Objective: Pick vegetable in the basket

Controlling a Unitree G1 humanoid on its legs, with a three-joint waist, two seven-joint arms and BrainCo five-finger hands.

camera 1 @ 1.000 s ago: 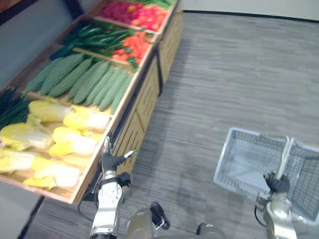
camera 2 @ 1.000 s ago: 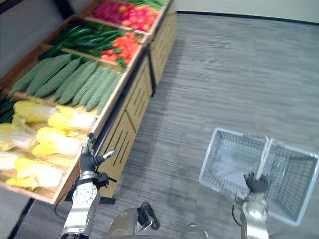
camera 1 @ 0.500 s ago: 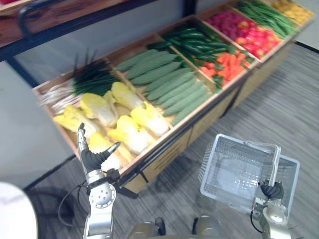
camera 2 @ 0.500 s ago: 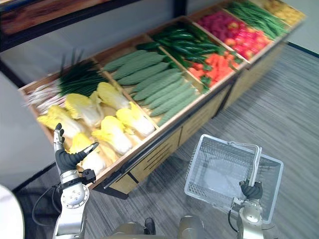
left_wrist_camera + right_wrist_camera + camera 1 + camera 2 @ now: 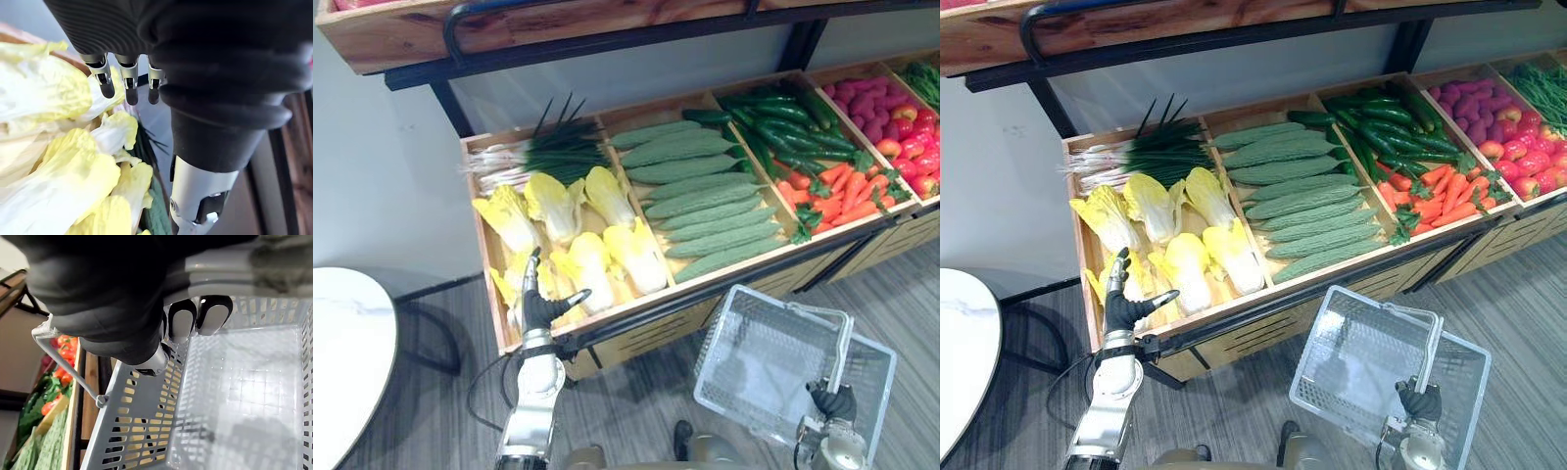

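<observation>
Task barely started, as I read it: nothing picked yet. Basket (image 5: pixel 1356 357) is empty, its bare mesh floor clear in the right wrist view. It hangs low, in front of the stand (image 5: pixel 724 280), just beside the front rail. Right hand (image 5: pixel 1418 401) has its fingers clenched round the basket handle (image 5: pixel 1429 343) and is carrying it. Left hand (image 5: pixel 540 308) is raised at the front edge of the cabbage bin, fingers straight, thumb spread wide, grasping nothing. In its wrist view the fingertips (image 5: pixel 128 94) sit above the cabbage leaves with a gap, no contact that I can see. Left to do: close on a vegetable, lift it, carry it across, drop it in the basket. Cabbages (image 5: pixel 597 259) look like the nearest candidate. Stand contents, from the robot's left to its right: cabbages filling the first bin, with scallions (image 5: pixel 538 152) laid across the back of it; then pale green ridged gourds (image 5: pixel 695 196) stacked in rows; then dark cucumbers (image 5: pixel 773 122) at the back with carrots (image 5: pixel 827 191) in front; then red and pink produce (image 5: pixel 891 117), too small to identify. All bins look full. Basket and cabbage bin are well apart, so the transfer needs a cross-body reach or bringing the basket closer.
</observation>
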